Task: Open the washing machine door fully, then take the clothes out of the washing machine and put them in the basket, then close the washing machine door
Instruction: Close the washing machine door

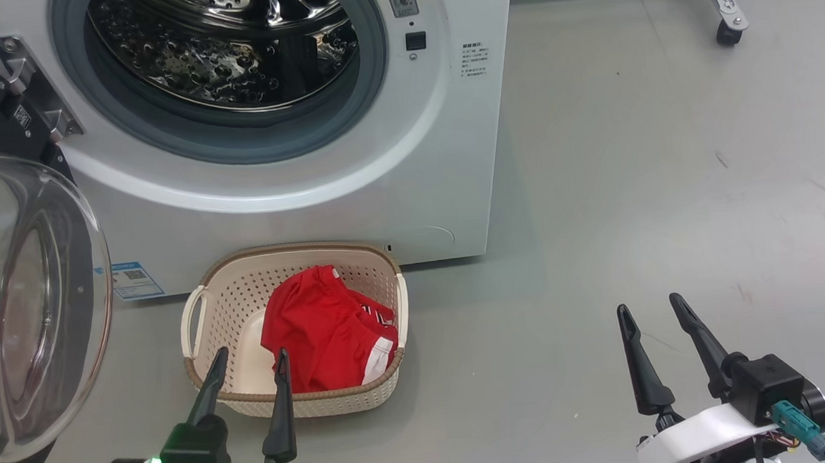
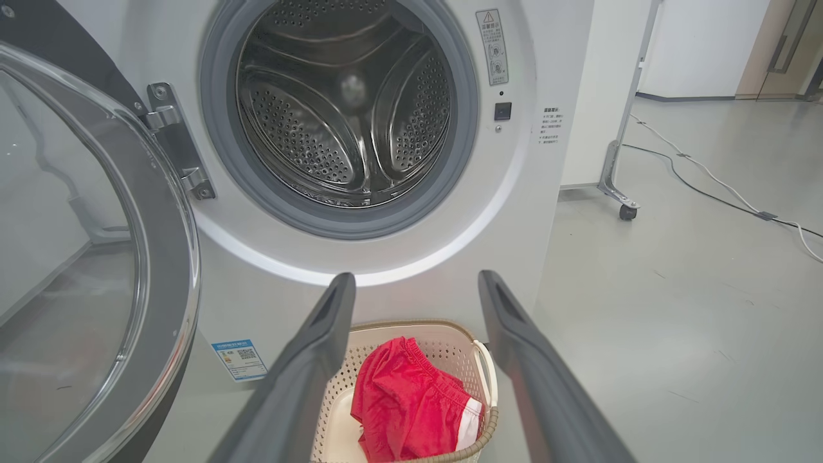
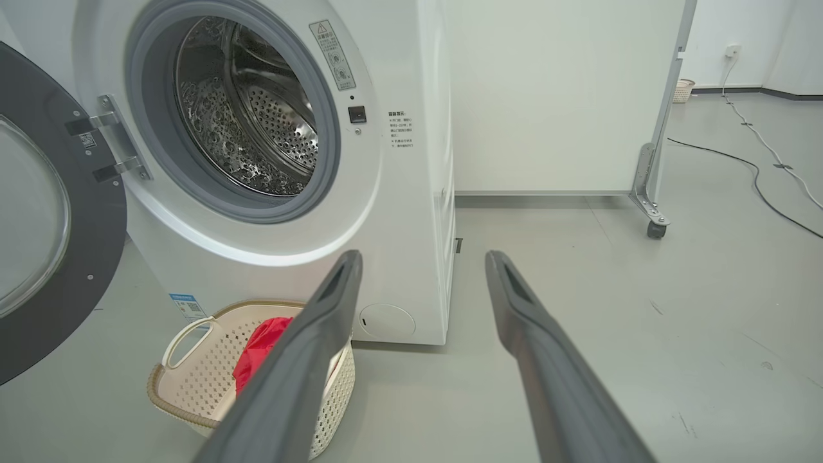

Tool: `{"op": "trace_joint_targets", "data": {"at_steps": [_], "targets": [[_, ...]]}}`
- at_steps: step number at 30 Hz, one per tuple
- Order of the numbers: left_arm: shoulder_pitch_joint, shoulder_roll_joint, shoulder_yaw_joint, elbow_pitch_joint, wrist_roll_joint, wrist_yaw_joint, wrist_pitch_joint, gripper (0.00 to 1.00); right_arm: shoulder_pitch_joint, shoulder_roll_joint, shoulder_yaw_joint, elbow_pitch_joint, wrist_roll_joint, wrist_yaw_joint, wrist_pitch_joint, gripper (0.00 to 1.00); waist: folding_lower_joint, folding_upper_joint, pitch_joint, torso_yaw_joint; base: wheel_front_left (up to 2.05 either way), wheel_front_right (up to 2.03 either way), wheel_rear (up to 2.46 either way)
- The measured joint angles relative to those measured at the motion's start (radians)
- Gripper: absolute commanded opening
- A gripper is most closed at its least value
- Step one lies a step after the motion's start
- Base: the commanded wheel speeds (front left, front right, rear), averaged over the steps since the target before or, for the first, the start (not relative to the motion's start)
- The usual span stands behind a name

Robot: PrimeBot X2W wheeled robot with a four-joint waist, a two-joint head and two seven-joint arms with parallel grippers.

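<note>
**Door wide open, red clothes in basket, both grippers empty**

The big white front-loading washing machine (image 1: 295, 188) runs off the top of the head view, so the upper part of its perforated steel drum (image 1: 229, 49) is cut off. At 9 o'clock from the opening, the large round door with glossy black rim and bulging clear glass (image 1: 30, 305) stands fully open, and the frame's left edge slices through it. At 1 o'clock, a white panel on a metal castor foot (image 1: 728, 22) stands well apart on the grey floor (image 1: 633, 211).

At 6 o'clock from the opening, just beside the machine's base, sits the small cream perforated plastic basket with a brown woven-look rim (image 1: 299, 250). The bright red clothes with white trim (image 1: 318, 330) lie bunched inside it. How many pieces there are cannot be told. In the right wrist view a finger hides much of them.

The left gripper (image 1: 252, 351), at 7 o'clock, has its dark fingers spread wide and holding nothing, their tips overlapping the basket's near rim with the clothes at 1 o'clock from them. The right gripper (image 1: 650, 303), at 5 o'clock, is likewise spread and empty, well apart from the basket, which lies at its 9 o'clock.
</note>
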Motion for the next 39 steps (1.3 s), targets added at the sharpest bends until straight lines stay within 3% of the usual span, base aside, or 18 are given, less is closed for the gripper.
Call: {"op": "trace_joint_targets", "data": {"at_steps": [27,39], "targets": [[0.0,0.0,-0.002,-0.013,0.007,0.0,0.0,1.0,0.0,0.001,-0.003,-0.001,-0.002,-0.007,0.0,1.0,0.0,0.0,0.014,0.003,-0.15,0.15,0.0],[0.0,0.001,-0.023,-0.007,0.005,0.0,0.0,1.0,0.001,-0.001,-0.026,-0.008,-0.01,-0.008,0.0,1.0,0.0001,0.0,0.004,0.043,0.0,0.0,0.0]]}}
